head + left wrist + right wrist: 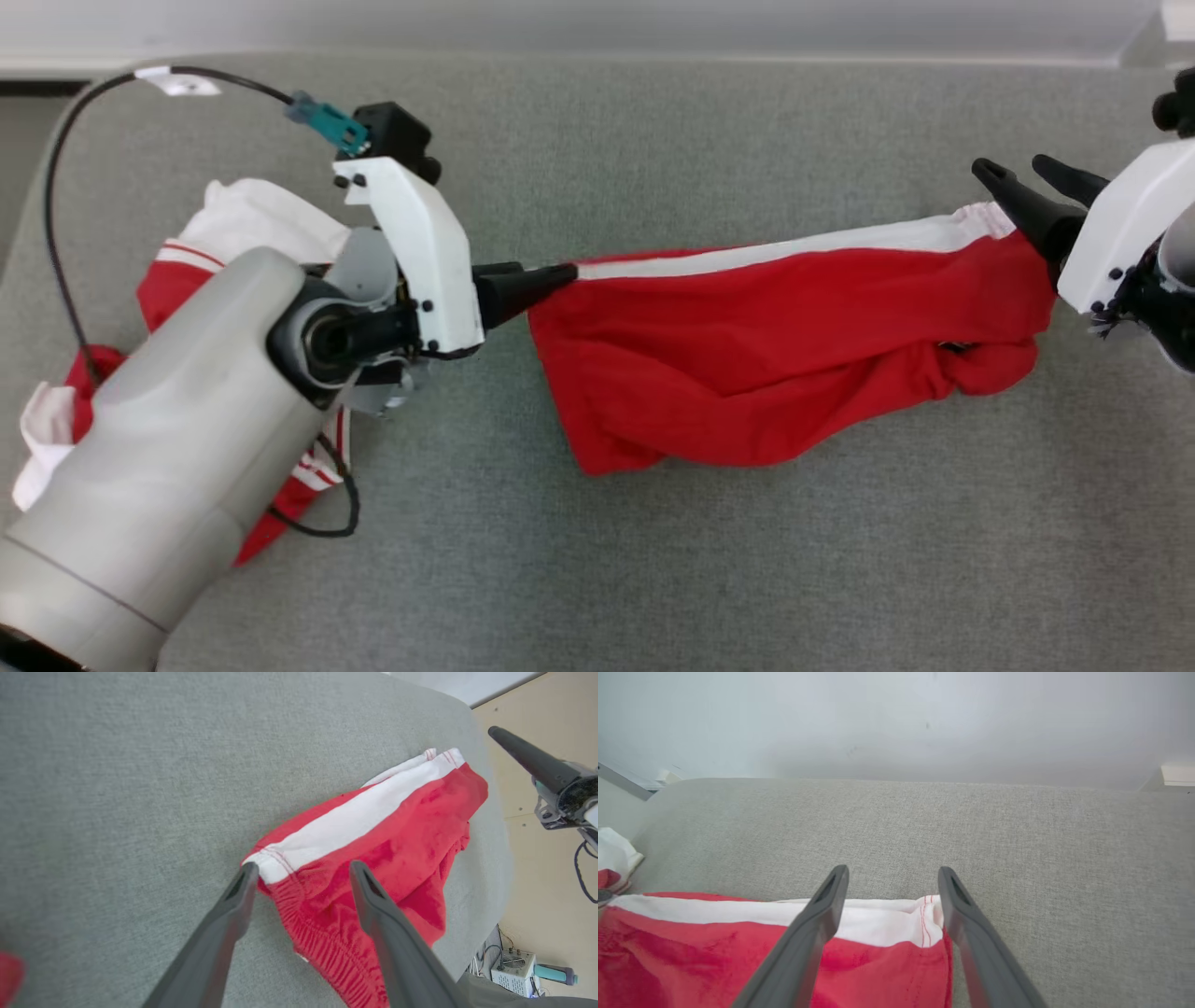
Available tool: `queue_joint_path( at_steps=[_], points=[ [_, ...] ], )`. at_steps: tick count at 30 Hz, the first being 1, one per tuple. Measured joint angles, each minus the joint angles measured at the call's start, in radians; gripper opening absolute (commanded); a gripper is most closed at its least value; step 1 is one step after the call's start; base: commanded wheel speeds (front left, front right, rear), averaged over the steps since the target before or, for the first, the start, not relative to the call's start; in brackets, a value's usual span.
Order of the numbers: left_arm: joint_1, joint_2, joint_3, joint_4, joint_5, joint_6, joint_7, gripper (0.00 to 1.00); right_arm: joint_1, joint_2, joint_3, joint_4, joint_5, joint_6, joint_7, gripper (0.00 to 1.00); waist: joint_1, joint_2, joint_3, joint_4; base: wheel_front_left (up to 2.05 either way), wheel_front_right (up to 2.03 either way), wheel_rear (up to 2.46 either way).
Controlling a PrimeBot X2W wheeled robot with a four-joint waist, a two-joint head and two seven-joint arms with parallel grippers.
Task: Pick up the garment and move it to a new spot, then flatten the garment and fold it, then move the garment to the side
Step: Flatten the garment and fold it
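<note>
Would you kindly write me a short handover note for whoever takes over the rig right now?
Left gripper: open, fingers over the garment's white-striped corner.
Right gripper: open, over the opposite striped corner.
Red garment: stretched out across the grey surface, lower edge bunched; a second red-and-white pile lies partly hidden by the left arm.
Done: garment set down apart from the pile, held by neither gripper.
Left: smooth it flat, fold it, move it aside.

Matt red cloth garment (747, 345) on coarse grey woven upholstery (653, 560).
</note>
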Motion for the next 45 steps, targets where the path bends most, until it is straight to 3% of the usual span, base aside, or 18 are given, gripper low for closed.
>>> queue_joint_path(
  at_steps=[7, 12, 21, 27, 30, 36, 45],
  points=[
    [0.057, 0.063, 0.014, -0.059, 0.064, -0.007, -0.146, 1.00, 0.092, -0.001, -0.045, -0.039, -0.054, 0.000, -0.342, 1.00, -0.0002, 0.0000, -0.099, -0.003, 0.00, 0.00, 0.00],
    [0.107, 0.123, 0.014, -0.144, 0.235, 0.067, -0.390, 1.00, 0.156, 0.011, -0.069, -0.012, -0.083, 0.000, -0.471, 1.00, -0.0003, 0.0000, -0.152, -0.005, 0.00, 0.00, 0.00],
    [0.322, 0.132, 0.054, -0.321, 0.389, 0.295, -0.775, 1.00, 0.258, 0.072, -0.151, 0.145, -0.139, 0.000, -0.507, 1.00, -0.0003, 0.0000, -0.178, 0.040, 0.00, 0.00, 0.00],
    [0.437, 0.114, 0.061, -0.425, 0.489, 0.411, -0.860, 1.00, 0.281, 0.104, -0.131, 0.285, -0.158, 0.000, -0.447, 1.00, -0.0003, 0.0000, -0.166, 0.090, 0.00, 0.00, 0.00],
    [0.493, 0.077, 0.088, -0.467, 0.537, 0.443, -0.869, 1.00, 0.267, 0.111, -0.132, 0.346, -0.145, 0.000, -0.386, 1.00, -0.0002, 0.0000, -0.150, 0.114, 0.00, 0.00, 0.00],
    [0.632, -0.012, 0.209, -0.523, 0.644, 0.438, -0.873, 1.00, 0.246, 0.110, -0.127, 0.419, -0.115, 0.000, -0.235, 1.00, -0.0002, 0.0000, -0.127, 0.171, 0.00, 0.00, 0.00],
    [0.761, -0.129, 0.329, -0.497, 0.744, 0.353, -0.873, 1.00, 0.235, 0.108, -0.132, 0.487, -0.058, 0.000, -0.004, 1.00, -0.0003, 0.0000, -0.126, 0.233, 0.00, 0.00, 0.00]
  ],
)
